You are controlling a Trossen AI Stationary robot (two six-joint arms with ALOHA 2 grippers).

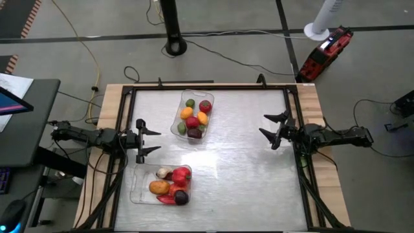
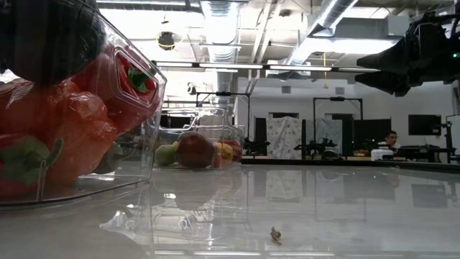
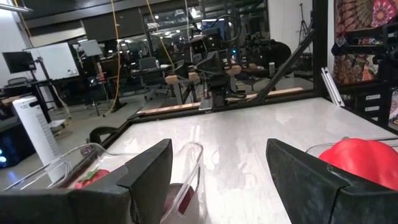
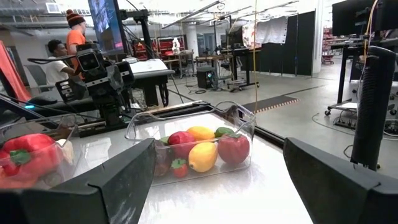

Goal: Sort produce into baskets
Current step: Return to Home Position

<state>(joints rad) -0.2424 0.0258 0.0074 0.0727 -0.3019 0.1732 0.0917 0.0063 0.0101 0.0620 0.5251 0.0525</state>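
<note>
Pepper [image 2: 113, 88] in near basket [image 1: 138, 188] | left jaws, right jaws – spread, empty

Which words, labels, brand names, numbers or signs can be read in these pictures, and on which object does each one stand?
No text is readable in any view.
White tower, left wrist view: any marking is too blurred.
Red case on the floor, high view: no legible label.
Screen beside the table, high view: too small.
</note>
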